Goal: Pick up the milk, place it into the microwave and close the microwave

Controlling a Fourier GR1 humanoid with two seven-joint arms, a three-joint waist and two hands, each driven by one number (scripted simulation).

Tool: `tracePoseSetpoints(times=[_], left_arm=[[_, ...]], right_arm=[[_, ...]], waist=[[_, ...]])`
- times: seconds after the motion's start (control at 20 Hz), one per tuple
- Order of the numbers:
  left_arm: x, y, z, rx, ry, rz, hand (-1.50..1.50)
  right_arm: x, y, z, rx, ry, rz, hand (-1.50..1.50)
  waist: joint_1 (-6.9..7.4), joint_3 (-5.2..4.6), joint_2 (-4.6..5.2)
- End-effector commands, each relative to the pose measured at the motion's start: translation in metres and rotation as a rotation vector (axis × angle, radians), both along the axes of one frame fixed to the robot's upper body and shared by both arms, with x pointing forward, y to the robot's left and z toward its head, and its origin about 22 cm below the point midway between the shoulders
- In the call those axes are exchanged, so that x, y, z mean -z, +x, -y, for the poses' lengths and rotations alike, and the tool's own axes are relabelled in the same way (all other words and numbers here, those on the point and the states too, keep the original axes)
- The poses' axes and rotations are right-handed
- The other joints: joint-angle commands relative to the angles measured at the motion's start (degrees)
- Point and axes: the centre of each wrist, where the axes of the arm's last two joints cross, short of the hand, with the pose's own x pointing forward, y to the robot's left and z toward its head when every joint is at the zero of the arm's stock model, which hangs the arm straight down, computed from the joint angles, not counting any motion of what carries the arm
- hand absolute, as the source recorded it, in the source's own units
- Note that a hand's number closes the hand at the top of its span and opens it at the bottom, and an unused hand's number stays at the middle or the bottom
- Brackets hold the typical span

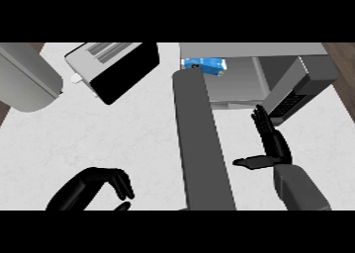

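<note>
The milk (204, 65), a small blue carton, sits inside the grey microwave (238, 79) near the cavity's back left corner. The microwave's door (201, 148) stands wide open, a long grey slab running from the cavity toward the view's lower edge. My right hand (273, 144) is open to the right of the door, fingers straight and pointing at the microwave's dark control panel (291, 103), thumb out toward the door. It holds nothing. My left hand (92, 190) is low at the left over the white counter, fingers curled with nothing in them.
A toaster (114, 64) with a black side lies tilted at the back, left of the microwave. A large grey rounded object (19, 76) fills the back left corner. The white counter (100, 138) ends at dark floor on the right (351, 74).
</note>
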Motion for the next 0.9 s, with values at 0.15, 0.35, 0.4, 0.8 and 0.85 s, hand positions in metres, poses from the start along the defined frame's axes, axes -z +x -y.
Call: tracePoseSetpoints(times=[0.15, 0.35, 0.4, 0.8, 0.85], left_arm=[[0.015, 0.014, 0.022, 0.043, 0.085, 0.003, 1.50], [0.017, 0.044, 0.044, 0.092, 0.137, 0.026, 1.50], [0.020, 0.040, 0.054, 0.112, 0.155, 0.048, 1.50], [0.048, 0.041, 0.099, 0.140, 0.173, 0.092, 1.50], [0.041, 0.061, 0.099, 0.142, 0.170, 0.106, 1.50]], right_arm=[[0.016, -0.060, 0.055, 0.049, 0.013, 0.029, -1.50], [0.016, -0.090, 0.072, 0.084, 0.023, 0.030, -1.50], [0.011, -0.100, 0.091, 0.119, 0.003, 0.049, -1.50], [-0.023, -0.154, 0.133, 0.073, 0.055, 0.094, -1.50], [-0.026, -0.157, 0.122, 0.054, 0.054, 0.108, -1.50]], waist=[[-1.00, -0.12, -0.22], [-1.43, -0.16, 0.06], [-1.01, -0.12, 0.16], [-0.42, -0.08, 0.49], [-0.93, -0.12, 0.54]])
